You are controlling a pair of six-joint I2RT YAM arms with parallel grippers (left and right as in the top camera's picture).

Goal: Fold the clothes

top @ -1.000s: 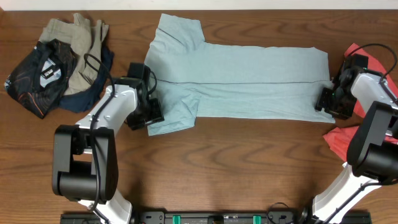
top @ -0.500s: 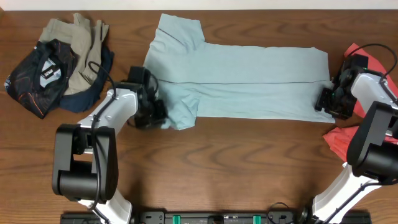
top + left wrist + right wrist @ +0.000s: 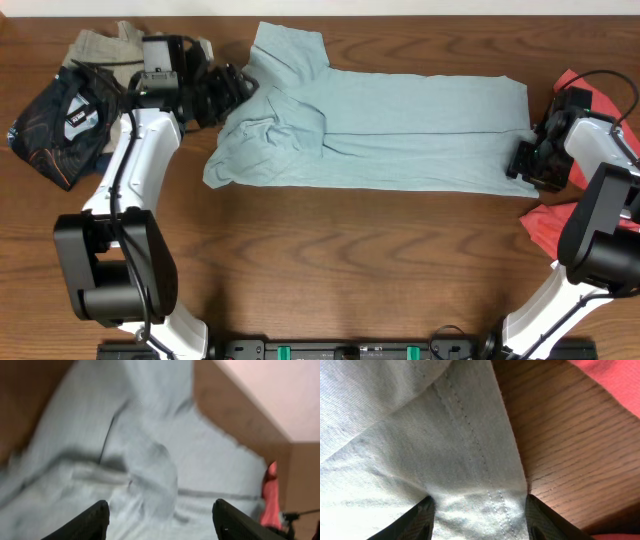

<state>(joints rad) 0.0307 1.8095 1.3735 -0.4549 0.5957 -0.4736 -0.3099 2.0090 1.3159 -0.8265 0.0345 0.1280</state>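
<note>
The pale blue-grey T-shirt (image 3: 400,130) lies spread across the middle of the table. Its left end is folded over on itself and rumpled. My left gripper (image 3: 228,92) is open at the shirt's far left edge. In the blurred left wrist view its jaws (image 3: 157,515) hang wide apart above the shirt (image 3: 150,460) and hold nothing. My right gripper (image 3: 527,160) is at the shirt's near right corner. Its fingers (image 3: 479,510) are apart, with the stitched hem (image 3: 470,435) lying flat between them. The red T-shirt (image 3: 600,100) lies behind the right arm.
A pile of other clothes (image 3: 90,110), dark printed and khaki pieces, sits at the far left next to the left arm. More red cloth (image 3: 545,225) lies at the near right. Bare wood (image 3: 350,260) runs along the near side.
My left gripper has swung from the shirt's near left corner up to its far left edge. The left sleeve part now lies folded over the body. The right arm has not moved.
</note>
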